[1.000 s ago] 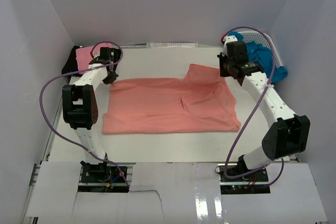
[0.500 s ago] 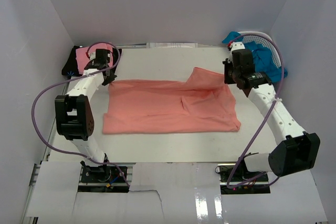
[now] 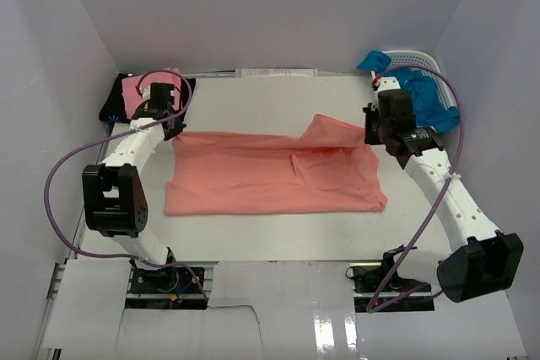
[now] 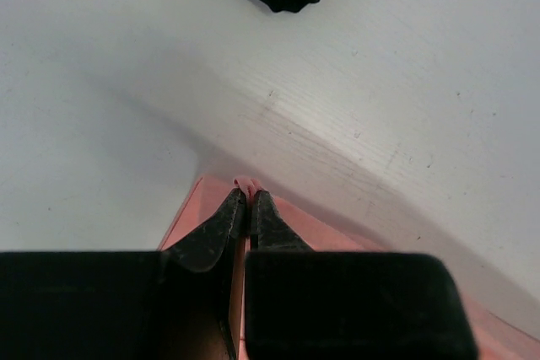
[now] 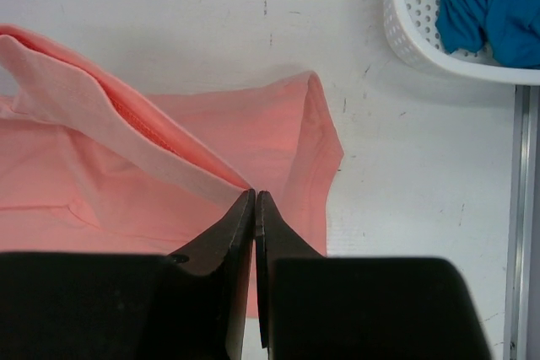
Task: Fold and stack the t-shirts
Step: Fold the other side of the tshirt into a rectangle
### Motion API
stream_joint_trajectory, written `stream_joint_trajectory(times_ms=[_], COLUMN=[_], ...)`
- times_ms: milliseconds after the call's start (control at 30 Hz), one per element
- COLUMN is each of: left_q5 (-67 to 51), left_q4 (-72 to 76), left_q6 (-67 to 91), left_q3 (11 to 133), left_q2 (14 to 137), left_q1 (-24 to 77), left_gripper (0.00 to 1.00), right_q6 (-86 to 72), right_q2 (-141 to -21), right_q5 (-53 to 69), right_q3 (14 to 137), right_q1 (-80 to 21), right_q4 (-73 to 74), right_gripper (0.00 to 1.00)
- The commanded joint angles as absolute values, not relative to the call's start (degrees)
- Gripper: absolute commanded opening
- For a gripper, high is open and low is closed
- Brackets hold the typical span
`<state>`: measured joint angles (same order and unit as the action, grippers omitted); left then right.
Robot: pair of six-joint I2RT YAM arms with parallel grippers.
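Left gripper [image 4: 246, 196] and right gripper [image 5: 255, 196] are each clamped on the far edge of the salmon-coral t-shirt [image 3: 270, 179]: you're at the start of a fold.

The shirt lies spread across the middle of the bench [image 3: 270, 99]. Your left gripper pinches its far-left corner, and the right one holds the far-right edge lifted into a raised flap. The left wrist view shows only a sliver of cloth at the tips, so that hold may be thin. The pink t-shirt [image 3: 139, 90] and black t-shirt [image 3: 108, 110] sit at the far-left corner. The blue t-shirts [image 3: 426, 99] are in the basket [image 3: 418, 58] at far right. Next, I'd judge, you carry both held points towards the near edge, level and in step, so the far half lands on the near half without dragging the shirt.
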<state>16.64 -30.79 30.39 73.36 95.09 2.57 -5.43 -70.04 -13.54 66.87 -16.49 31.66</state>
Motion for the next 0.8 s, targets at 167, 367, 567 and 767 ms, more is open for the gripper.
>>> stream_joint_trajectory(times_ms=[167, 367, 567, 767], left_q5=[16.2, 16.3, 14.2, 12.8], left_q4=[-30.8, -32.6, -34.3, -34.2], left_q6=[30.6, 30.8, 30.8, 31.0], left_q3=[69.3, 68.2, 67.2, 65.7], left_q2=[91.0, 91.6, 92.8, 93.0], left_q1=[2.5, 2.5, 2.5, 2.5], left_gripper=[0.0, 0.0, 0.0, 0.0], right_q6=[-7.5, -10.1, -11.9, -12.0], right_q2=[-65.0, -61.2, -59.2, -58.6], right_q5=[-12.7, -12.2, -9.8, -10.2], right_q3=[62.1, 57.8, 53.3, 51.2], right_q1=[-16.1, -16.1, -16.1, -16.1], right_q4=[32.8, 33.8, 35.8, 37.4], right_gripper=[0.08, 0.08, 0.08, 0.08])
